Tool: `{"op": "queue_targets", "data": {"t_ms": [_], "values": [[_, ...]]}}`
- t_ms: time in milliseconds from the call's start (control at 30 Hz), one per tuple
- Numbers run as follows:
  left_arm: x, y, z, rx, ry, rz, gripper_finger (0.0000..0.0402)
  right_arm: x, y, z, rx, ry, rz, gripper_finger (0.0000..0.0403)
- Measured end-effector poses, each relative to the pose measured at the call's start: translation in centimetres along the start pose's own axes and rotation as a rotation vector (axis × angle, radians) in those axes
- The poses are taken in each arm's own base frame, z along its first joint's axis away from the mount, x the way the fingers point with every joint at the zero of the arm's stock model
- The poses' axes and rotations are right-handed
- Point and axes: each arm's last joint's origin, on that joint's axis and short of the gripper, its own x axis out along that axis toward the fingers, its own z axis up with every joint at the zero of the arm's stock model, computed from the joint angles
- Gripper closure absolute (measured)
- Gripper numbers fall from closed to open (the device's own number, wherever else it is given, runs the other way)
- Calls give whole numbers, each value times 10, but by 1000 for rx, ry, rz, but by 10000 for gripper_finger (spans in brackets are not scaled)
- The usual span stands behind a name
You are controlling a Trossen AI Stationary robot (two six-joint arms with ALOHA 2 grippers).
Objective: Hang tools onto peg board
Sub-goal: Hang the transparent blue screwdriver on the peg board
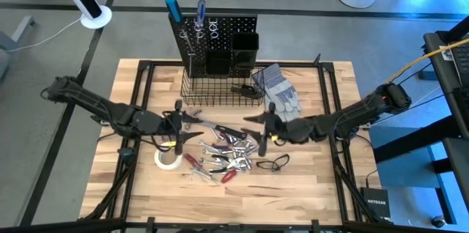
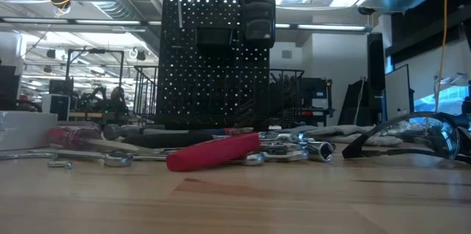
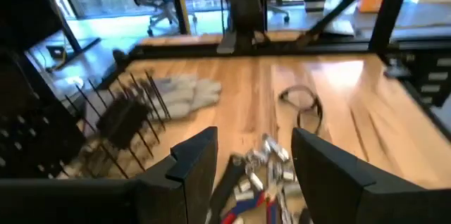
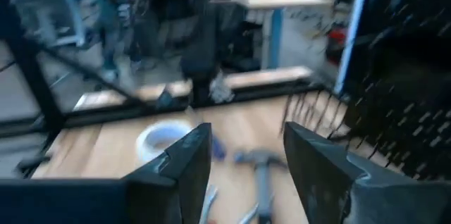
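The tools [image 1: 223, 152] lie in a loose heap mid-table: silver wrenches, red-handled pliers [image 2: 213, 151], a hammer [image 4: 261, 164] and a white tape roll [image 1: 168, 160]. The peg board [image 1: 220, 31] stands upright at the far edge, with two screwdrivers [image 1: 173, 7] and some wrenches on it. My left gripper [image 1: 189, 119] hovers open over the heap's left side, and tools [image 3: 264, 164] show between its fingers [image 3: 194, 164]. My right gripper [image 1: 255, 124] hovers open over the heap's right side, facing the tape roll [image 4: 158, 139].
A black wire basket [image 1: 220, 86] stands at the board's foot, with black bins [image 1: 245, 46] above it. Grey work gloves [image 1: 278, 90] lie to its right. Dark safety glasses [image 1: 275, 163] lie to the right of the heap. Bare wood stretches along the near edge.
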Motion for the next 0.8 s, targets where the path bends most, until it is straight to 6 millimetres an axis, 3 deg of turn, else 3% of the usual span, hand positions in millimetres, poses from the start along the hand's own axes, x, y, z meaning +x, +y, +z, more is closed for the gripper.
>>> {"op": "queue_targets", "data": {"t_ms": [233, 367, 633, 800], "values": [[6, 0, -48, -65, -33, 6, 229, 33, -18, 66, -141, -28, -127, 219], [6, 0, -63, -137, -26, 5, 229, 57, -31, 106, -238, -34, -202, 219], [6, 1, -69, -70, -10, 9, 229, 97, -88, 174, -272, -117, -378, 226], [6, 1, -70, -14, -2, 11, 229, 119, -126, 191, -262, -169, -413, 265]]}}
